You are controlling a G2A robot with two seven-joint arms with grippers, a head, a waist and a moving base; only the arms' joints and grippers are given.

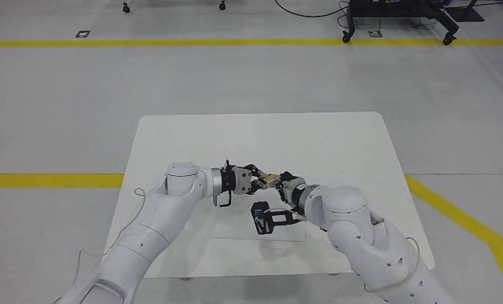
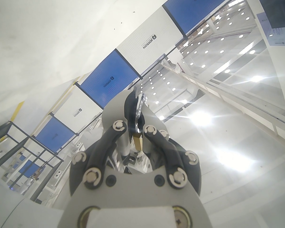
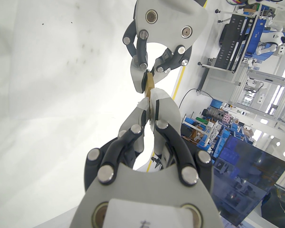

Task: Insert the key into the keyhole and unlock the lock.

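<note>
Left gripper [image 3: 148, 81] jaws clamped on brass lock [image 3: 149, 84], held above worktop [image 1: 338, 139] centre. Right gripper [image 3: 150, 109] jaws clamped on key [image 3: 149, 112], tip meeting lock's end. Insertion apparently begun, depth unclear; turn and unlocking judged left to do.

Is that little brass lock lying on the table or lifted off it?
Lifted: the left gripper is shut on the lock, clear of the table.
</note>
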